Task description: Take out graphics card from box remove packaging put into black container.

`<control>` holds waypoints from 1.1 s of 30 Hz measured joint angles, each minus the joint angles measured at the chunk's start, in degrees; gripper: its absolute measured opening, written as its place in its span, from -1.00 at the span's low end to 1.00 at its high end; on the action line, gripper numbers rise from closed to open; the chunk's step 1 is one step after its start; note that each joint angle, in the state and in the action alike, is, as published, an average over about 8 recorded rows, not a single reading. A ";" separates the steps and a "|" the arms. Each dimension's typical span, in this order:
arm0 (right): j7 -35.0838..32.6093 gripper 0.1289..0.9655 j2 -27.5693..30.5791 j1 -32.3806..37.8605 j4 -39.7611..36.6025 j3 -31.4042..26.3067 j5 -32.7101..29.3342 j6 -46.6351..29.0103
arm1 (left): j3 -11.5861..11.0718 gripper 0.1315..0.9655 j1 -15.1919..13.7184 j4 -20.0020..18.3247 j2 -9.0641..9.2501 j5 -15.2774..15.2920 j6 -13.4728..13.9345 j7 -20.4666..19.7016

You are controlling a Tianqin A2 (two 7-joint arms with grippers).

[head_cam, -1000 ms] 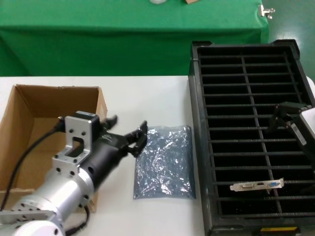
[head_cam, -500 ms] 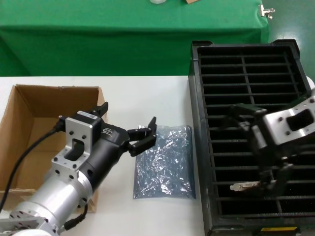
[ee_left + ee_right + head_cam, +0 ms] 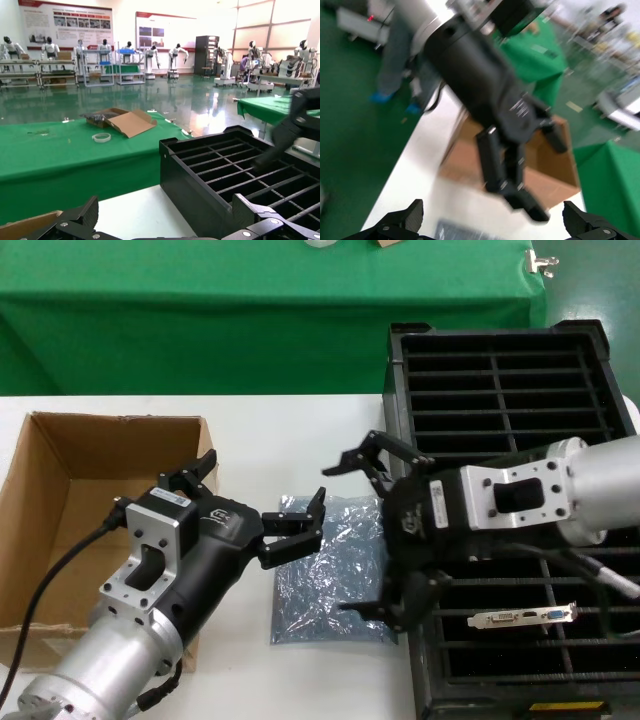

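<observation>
Observed from above the counter (image 3: 300, 430). The graphics card (image 3: 523, 617) lay in a slot of the black container (image 3: 600, 360), mostly in the left-hand column, near the container's front edge, its silver bracket showing above the ribs. No end effector touched it.

The packaging (image 3: 335, 590) lay flat and crinkled on the counter, between the box (image 3: 60, 450) and the container, its right edge just beside the container's left wall. The box stood at the counter's left edge, open at the top; what showed of its inside held nothing.

Left end effector (image 3: 255, 510): fingers spread wide, holding nothing, poised over the gap between the box and the packaging, one fingertip above the bag's far left corner. In the left wrist view its two dark fingertips were well apart, with the container's corner beyond them.

Right end effector (image 3: 385, 535): fingers spread wide, empty, hanging over the packaging's right edge and the container's left wall.

Judgement on progress: card out of box, out of bag and seated in the container, so the three named steps looked complete. Only loose item remaining was the empty bag on the counter; the task sentence asks nothing further of it.
</observation>
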 joint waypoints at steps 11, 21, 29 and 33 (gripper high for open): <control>-2.60 1.00 -4.90 -13.69 -0.12 9.69 2.74 13.27 | 0.21 0.98 1.99 3.60 -2.51 -11.94 -7.08 9.53; -4.96 1.00 -9.35 -26.11 -0.24 18.50 5.22 25.27 | 0.40 1.00 3.80 6.86 -4.79 -22.74 -13.49 18.12; -6.84 1.00 -12.90 -36.04 -0.33 25.53 7.20 34.85 | 0.55 1.00 5.24 9.49 -6.62 -31.44 -18.65 25.03; -7.79 1.00 -14.68 -41.01 -0.38 29.05 8.19 39.65 | 0.62 1.00 5.97 10.80 -7.54 -35.78 -21.23 28.48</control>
